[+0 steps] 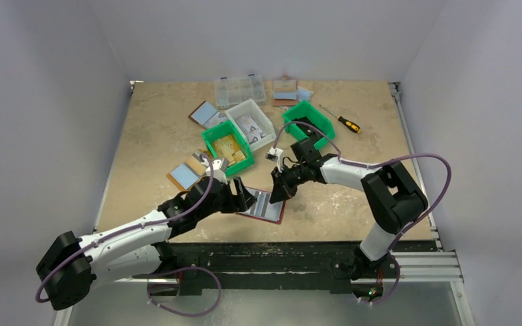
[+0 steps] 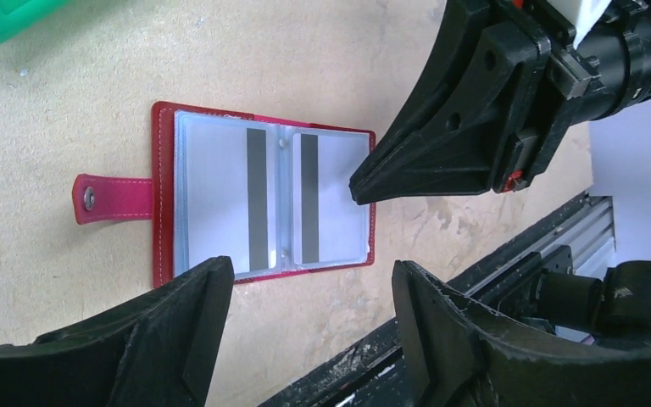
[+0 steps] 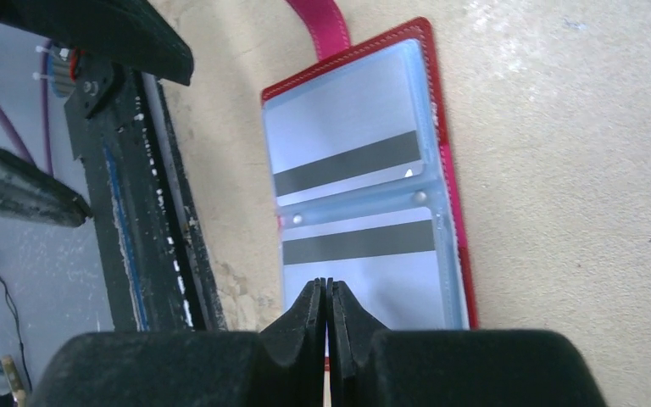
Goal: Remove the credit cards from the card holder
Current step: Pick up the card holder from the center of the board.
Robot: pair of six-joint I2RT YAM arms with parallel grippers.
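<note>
Fingers of my right gripper are clenched together, tips at one side of the open card holder. My left gripper is spread wide over it. Credit cards sit inside, by the table front edge

Tan, mottled table, surface scuffed and stained near the front. Plain pale walls enclose it on three sides. Aluminium rail runs along the near edge. Lighting even, diffuse.

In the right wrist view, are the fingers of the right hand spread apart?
No, the right hand has its fingers pressed together, tips at the edge of the card holder.
</note>
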